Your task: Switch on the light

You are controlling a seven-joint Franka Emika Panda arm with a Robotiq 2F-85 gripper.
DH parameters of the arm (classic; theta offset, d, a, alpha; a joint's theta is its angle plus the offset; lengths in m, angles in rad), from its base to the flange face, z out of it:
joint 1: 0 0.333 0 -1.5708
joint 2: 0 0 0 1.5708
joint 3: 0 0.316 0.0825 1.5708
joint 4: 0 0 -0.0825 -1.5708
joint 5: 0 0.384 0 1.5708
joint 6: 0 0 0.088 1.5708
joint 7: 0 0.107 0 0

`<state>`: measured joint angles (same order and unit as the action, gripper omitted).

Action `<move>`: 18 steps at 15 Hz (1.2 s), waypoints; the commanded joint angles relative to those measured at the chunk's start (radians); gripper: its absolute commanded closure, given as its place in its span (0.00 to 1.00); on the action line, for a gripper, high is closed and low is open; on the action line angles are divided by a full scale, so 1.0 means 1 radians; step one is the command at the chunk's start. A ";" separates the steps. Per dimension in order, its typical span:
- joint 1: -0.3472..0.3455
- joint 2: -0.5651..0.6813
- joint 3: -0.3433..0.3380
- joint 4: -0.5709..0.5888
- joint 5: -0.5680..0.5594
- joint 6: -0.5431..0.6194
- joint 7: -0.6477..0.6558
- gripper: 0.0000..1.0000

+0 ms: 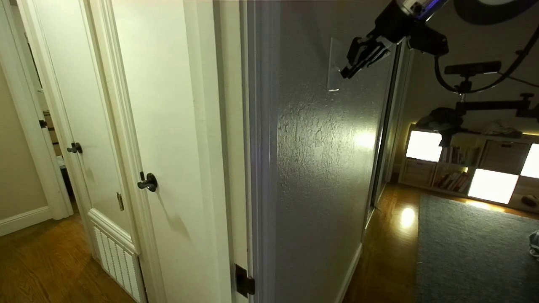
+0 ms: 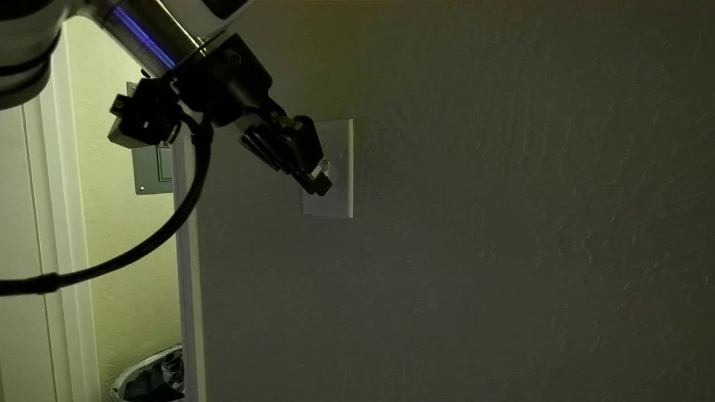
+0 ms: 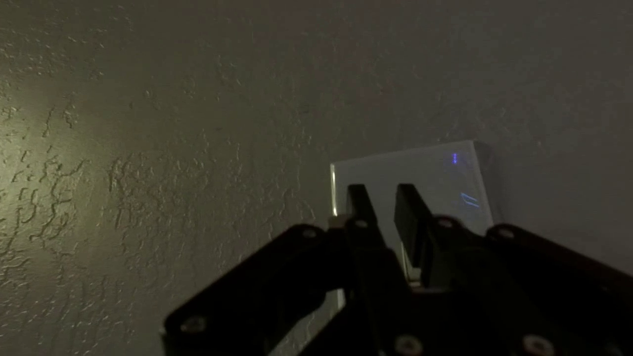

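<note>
The switch plate [image 2: 342,184] is sitting upright on the textured wall [image 2: 503,251], and the pincer [image 3: 381,192] is hanging at a downward slant in front of it, partly hiding the plate's face in the wrist view; I cannot tell whether the tips are touching it. In that same view the two fingers [image 3: 411,210] are standing slightly parted, with the plate showing through the gap. Left of the plate in both exterior views, a door frame [image 1: 262,168] is running up the wall's edge; farther left of the plate, in an exterior view, a grey panel [image 2: 152,173] is showing
</note>
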<state>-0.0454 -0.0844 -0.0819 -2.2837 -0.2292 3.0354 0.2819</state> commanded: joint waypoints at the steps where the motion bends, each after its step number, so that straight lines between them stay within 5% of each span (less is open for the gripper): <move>1: 0.007 0.019 -0.001 0.003 0.029 0.052 0.008 0.82; 6: 0.016 0.028 0.001 0.005 0.048 0.075 0.004 0.88; 18: -0.049 -0.047 0.008 -0.030 -0.117 0.077 0.104 0.92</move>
<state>-0.0588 -0.0788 -0.0818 -2.2813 -0.2765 3.0857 0.3260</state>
